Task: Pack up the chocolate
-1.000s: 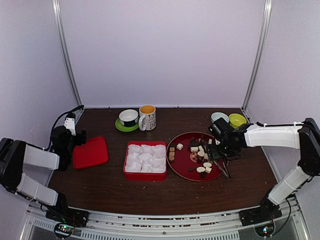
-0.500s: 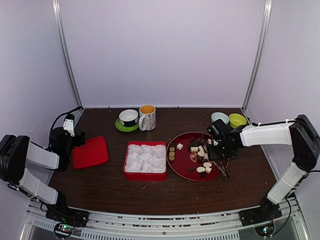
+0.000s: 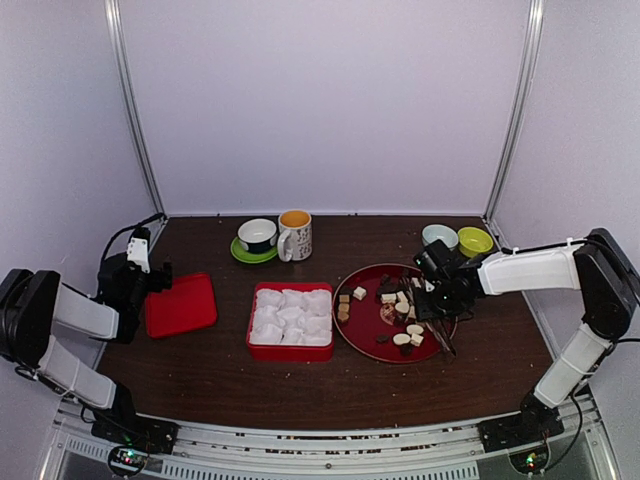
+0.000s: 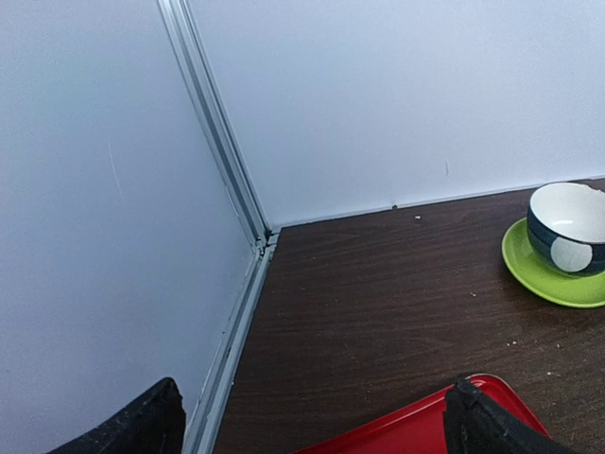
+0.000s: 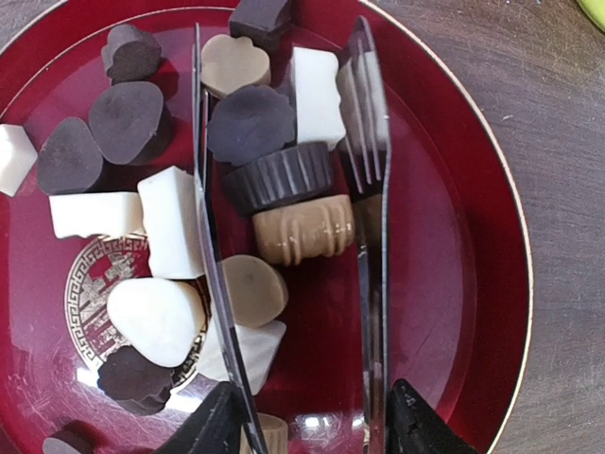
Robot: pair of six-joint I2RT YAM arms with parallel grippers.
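Dark brown, tan and cream-white chocolate (image 5: 284, 175) is being carried loose on the round red plate (image 5: 454, 284), right of centre on the counter (image 3: 220, 375). Metal tongs (image 5: 369, 123) are being clamped between the fingers of the right gripper (image 5: 307, 430), their two arms being held astride a dark ribbed piece and a tan ribbed piece. The left gripper (image 4: 312, 430) is being held wide apart, gripping nothing, over the flat red tray (image 4: 416, 421) at the counter's left edge. White paper cups (image 3: 290, 312) are being held in the red box (image 3: 290, 352), just left of the plate.
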